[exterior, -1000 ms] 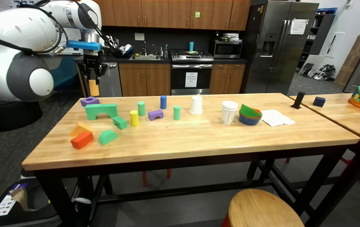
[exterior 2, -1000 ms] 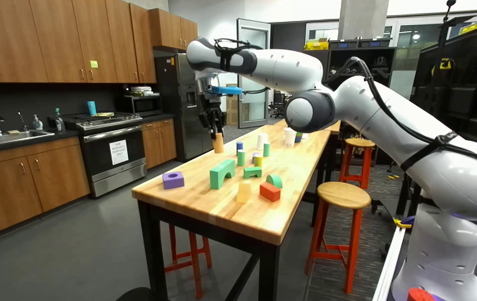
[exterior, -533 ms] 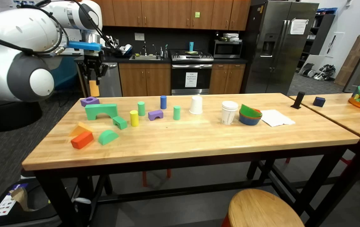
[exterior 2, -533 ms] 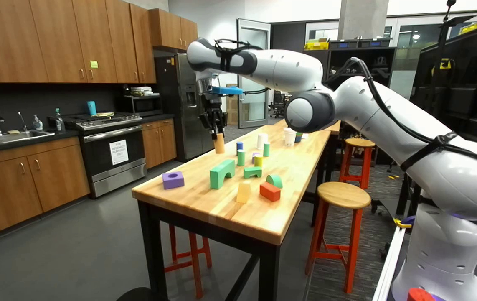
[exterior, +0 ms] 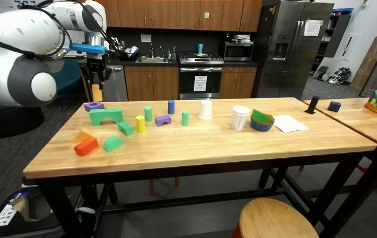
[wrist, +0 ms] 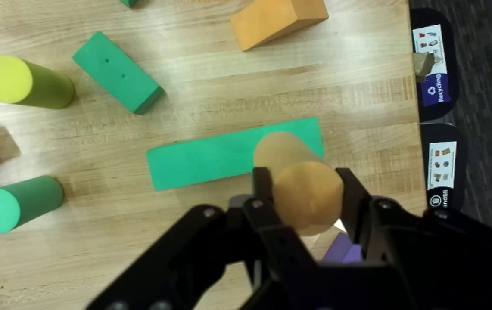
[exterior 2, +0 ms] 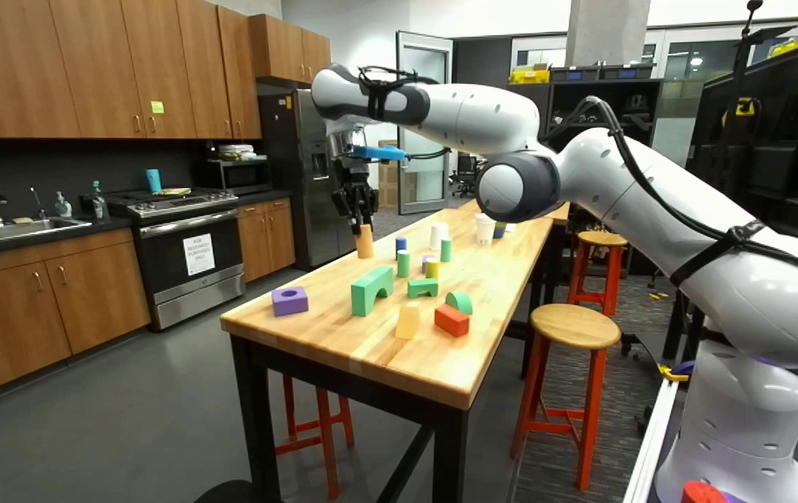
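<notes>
My gripper (wrist: 305, 180) is shut on an orange-tan cylinder (wrist: 308, 193), one finger on either side of it. In both exterior views the cylinder (exterior: 97, 93) hangs roughly upright from the fingertips, over the far left part of the table in one of these. Below it in the wrist view lies a green arch block (wrist: 203, 160), partly covered by the cylinder. A purple block with a round hole (exterior 2: 290, 301) sits near the table corner; the wrist view shows only a piece of it between the fingers. The cylinder appears clear of the tabletop.
Yellow cylinder (exterior: 140, 124), green cylinder (exterior: 148, 113), blue cylinder (exterior: 171, 107) and purple arch (exterior: 163, 120) stand mid-table. Red block (exterior 2: 452, 320), orange wedge (exterior 2: 408, 321) and green half-round (exterior: 113, 143) lie near the front. White cups (exterior: 240, 118) and stacked bowls (exterior: 261, 120) are farther along.
The gripper and the held cylinder have shifted very slightly. The blocks on the table have not moved.
</notes>
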